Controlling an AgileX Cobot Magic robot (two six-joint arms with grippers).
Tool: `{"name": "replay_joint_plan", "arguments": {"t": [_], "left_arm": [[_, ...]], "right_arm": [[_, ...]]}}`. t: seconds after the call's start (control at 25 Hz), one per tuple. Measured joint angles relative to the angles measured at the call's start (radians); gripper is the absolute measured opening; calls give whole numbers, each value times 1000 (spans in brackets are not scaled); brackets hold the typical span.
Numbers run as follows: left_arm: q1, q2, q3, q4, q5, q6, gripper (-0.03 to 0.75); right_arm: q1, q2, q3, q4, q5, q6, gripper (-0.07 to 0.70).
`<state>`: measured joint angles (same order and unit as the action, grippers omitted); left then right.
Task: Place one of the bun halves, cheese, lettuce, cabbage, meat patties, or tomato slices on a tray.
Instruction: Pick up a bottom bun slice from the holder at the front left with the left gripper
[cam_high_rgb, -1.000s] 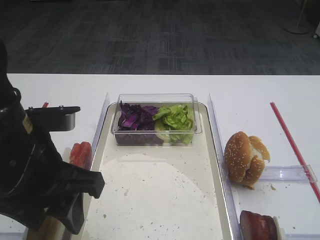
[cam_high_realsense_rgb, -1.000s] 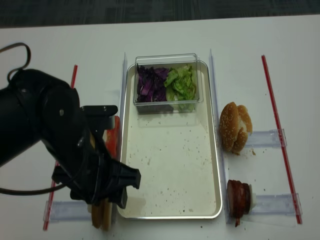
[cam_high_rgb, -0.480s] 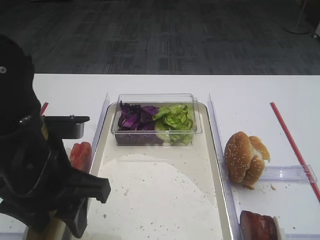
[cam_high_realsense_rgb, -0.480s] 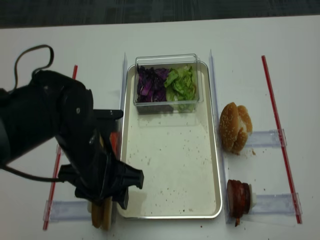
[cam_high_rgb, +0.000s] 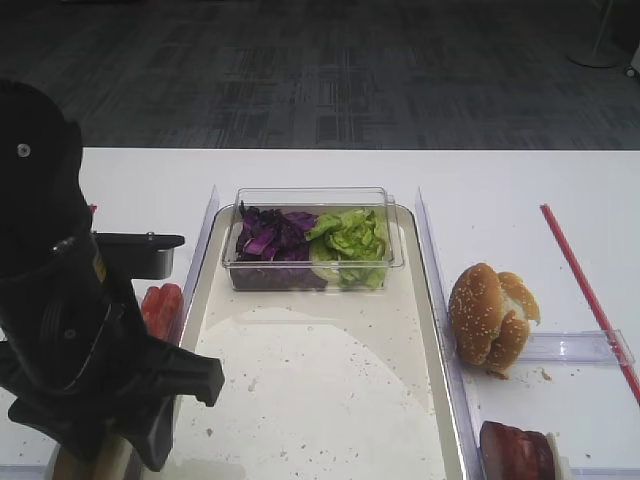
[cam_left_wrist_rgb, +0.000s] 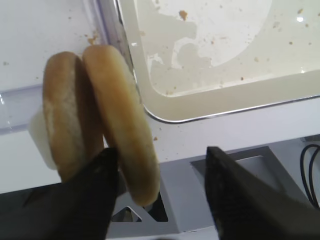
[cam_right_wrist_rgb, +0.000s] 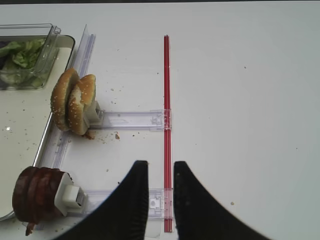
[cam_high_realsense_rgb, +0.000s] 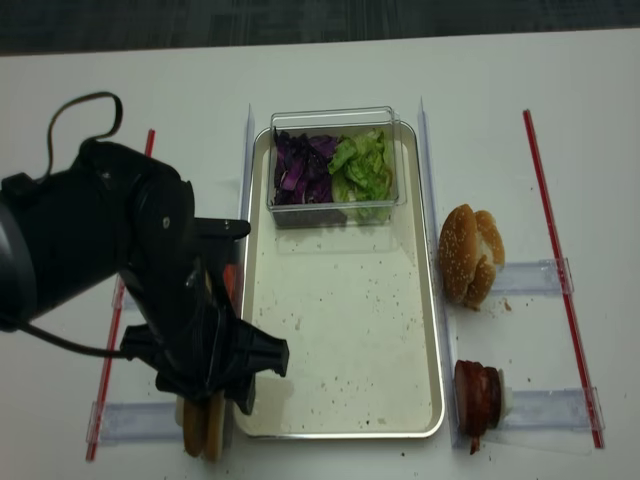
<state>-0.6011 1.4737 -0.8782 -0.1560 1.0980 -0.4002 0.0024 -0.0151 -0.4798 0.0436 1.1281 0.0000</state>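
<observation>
Inventory, by kind:
- Tray (cam_high_realsense_rgb: 340, 330): 1, centre of the frame.
- Clear plastic box (cam_high_realsense_rgb: 334, 165): 1, at the tray's upper end, holding 1 portion of cabbage (cam_high_realsense_rgb: 297, 170) and 1 portion of lettuce (cam_high_realsense_rgb: 362, 168).
- Plain bun halves (cam_left_wrist_rgb: 97, 120): 2, on edge, lower left.
- Sesame bun (cam_high_realsense_rgb: 470, 254): 1, right.
- Meat patties (cam_right_wrist_rgb: 35, 192): 1 stack, lower right; count unclear.
- Tomato slices (cam_high_rgb: 160, 305): 1 row, partly hidden.
- Red strips (cam_high_realsense_rgb: 560, 270): 2.

Box (cam_high_realsense_rgb: 335, 165) at tray's (cam_high_realsense_rgb: 340, 330) far end, lettuce (cam_high_realsense_rgb: 362, 168) right of cabbage (cam_high_realsense_rgb: 297, 170) inside; bun halves (cam_left_wrist_rgb: 97, 117) off its near-left corner.
</observation>
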Motion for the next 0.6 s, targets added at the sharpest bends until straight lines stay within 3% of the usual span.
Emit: {"name": "replay_joint_plan", "arguments": {"t": [0.6], "left_arm": [[0, 0, 0, 23, -1, 0, 310]], "right_arm": [[0, 0, 0, 0, 0, 0, 175]]}}
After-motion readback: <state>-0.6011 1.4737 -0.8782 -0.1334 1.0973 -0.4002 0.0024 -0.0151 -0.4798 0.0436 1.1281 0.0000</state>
